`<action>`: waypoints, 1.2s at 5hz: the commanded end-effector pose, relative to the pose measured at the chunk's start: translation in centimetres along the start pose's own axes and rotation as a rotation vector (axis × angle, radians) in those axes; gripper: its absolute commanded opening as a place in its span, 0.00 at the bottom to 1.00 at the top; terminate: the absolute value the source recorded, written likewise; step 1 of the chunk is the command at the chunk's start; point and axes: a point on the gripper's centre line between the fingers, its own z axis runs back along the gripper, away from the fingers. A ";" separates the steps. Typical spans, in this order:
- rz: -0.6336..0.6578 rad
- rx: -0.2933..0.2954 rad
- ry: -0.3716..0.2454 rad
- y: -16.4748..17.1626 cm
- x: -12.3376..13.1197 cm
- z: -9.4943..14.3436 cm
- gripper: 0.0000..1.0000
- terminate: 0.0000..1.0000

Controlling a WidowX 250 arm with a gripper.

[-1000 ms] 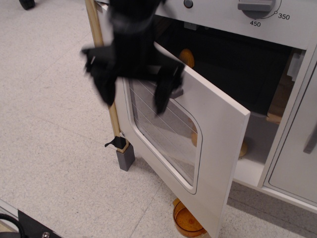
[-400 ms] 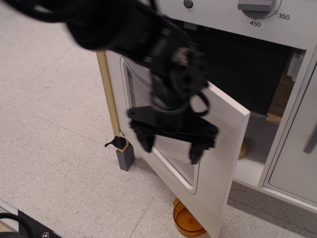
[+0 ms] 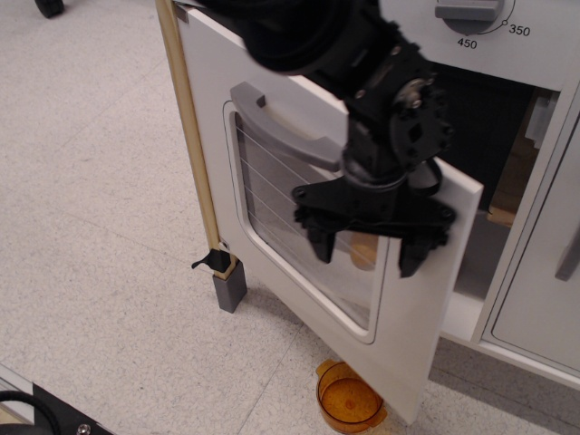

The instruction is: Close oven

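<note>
The white oven [image 3: 399, 14] has its large door [image 3: 272, 118] swung partly open, hinged on the left, its free edge at the right. The door carries a grey curved handle [image 3: 281, 136] and a rounded clear window [image 3: 281, 213] with thin wire lines. The dark interior [image 3: 480, 118] shows behind the door's right edge. My black gripper [image 3: 365, 252] is open and empty, fingers pointing down, in front of the door's outer face near its free right edge. Whether it touches the door I cannot tell.
A narrow white cabinet door [image 3: 544, 290] with a small grey handle stands at the right. An orange plastic cup [image 3: 349, 399] sits on the floor under the door's lower corner. A wooden post [image 3: 192, 136] with a grey foot [image 3: 228, 290] stands left of the door.
My gripper has moved from the door's upper left, down and right to its free edge. The door has swung a little toward the oven, narrowing the gap.
</note>
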 end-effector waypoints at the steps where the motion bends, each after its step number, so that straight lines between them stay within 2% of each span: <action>1: 0.085 -0.043 -0.129 -2.7 7.1 -0.2 1.00 0.00; 2: 0.131 -0.043 -0.156 -3.0 9.4 -1.3 1.00 0.00; 3: 0.148 -0.048 -0.174 -3.2 10.4 -1.3 1.00 0.00; 5: 0.186 -0.040 -0.179 -2.9 11.7 -1.9 1.00 0.00; 6: 0.178 -0.040 -0.166 -2.4 11.1 -1.8 1.00 0.00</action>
